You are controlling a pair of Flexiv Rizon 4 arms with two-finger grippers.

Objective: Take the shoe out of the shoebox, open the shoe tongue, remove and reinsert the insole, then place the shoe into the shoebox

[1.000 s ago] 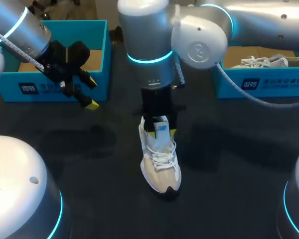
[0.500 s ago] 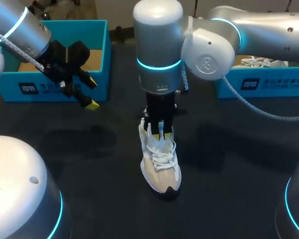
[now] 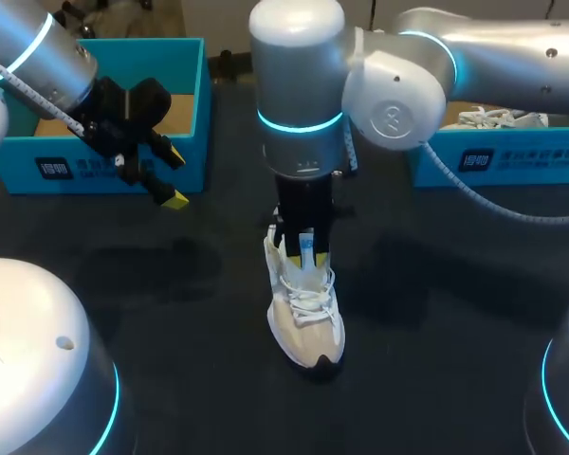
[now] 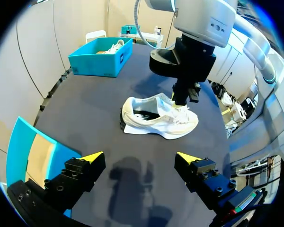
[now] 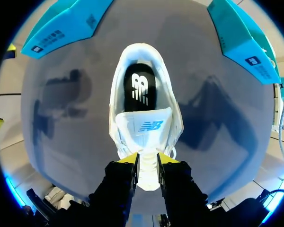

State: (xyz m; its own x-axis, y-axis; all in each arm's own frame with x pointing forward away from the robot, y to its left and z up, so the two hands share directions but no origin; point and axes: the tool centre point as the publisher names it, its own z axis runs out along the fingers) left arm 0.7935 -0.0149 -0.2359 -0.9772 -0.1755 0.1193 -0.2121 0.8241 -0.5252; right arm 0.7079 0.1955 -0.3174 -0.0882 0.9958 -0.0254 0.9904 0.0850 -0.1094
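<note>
**Right now: right fingers pinch the tongue, left fingers wide apart**

Currently I see the shoe (image 3: 308,318) standing upright on its sole in the middle of the dark desk (image 3: 436,313), out of either box. In the head view its toe points to 6 o'clock and its heel to 12 o'clock.

My right arm comes in from 3 o'clock and hangs straight over the heel end. In its wrist view the right fingers (image 5: 127,160) are closed on the tongue (image 5: 146,124), with 1 yellow tip on each side of it, below the logo. Beyond the tongue the shoe's mouth gapes, and the dark insole (image 5: 138,87) lies flat inside.

My left arm sits at about 10 o'clock from the shoe, just in front of the left shoebox (image 3: 194,104), a blue box with a bare cardboard floor. The left fingers (image 4: 92,157) are spread wide and hold nothing. The shoe is ahead of them and well apart.

At about 2 o'clock from the shoe stands the right shoebox (image 3: 512,161), also blue, with another pale shoe (image 3: 498,118) lying in it.
</note>
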